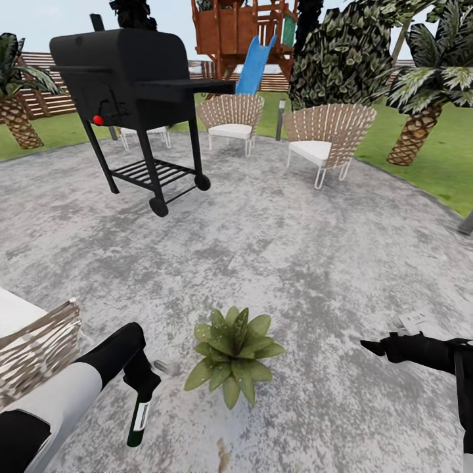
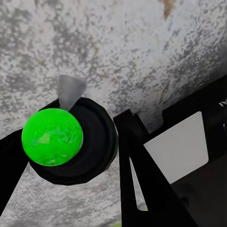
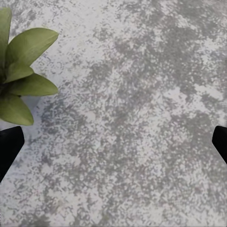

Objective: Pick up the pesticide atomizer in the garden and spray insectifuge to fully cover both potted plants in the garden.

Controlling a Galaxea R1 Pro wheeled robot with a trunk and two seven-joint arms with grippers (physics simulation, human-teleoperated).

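On grey round paving (image 1: 276, 243), the robot's left arm reaches forward and down, its left gripper (image 1: 143, 387) clamped on the pesticide atomizer (image 1: 138, 420), which hangs nearly upright just left of a potted plant (image 1: 231, 355). In the left wrist view the bottle's bright green end (image 2: 52, 137) sits between the fingers. At right, the right arm extends inward at low height, the right gripper (image 1: 374, 346) with fingers apart, well clear of the plant. A black grill (image 1: 131, 79) and wicker chairs (image 1: 328, 135) stand far behind.
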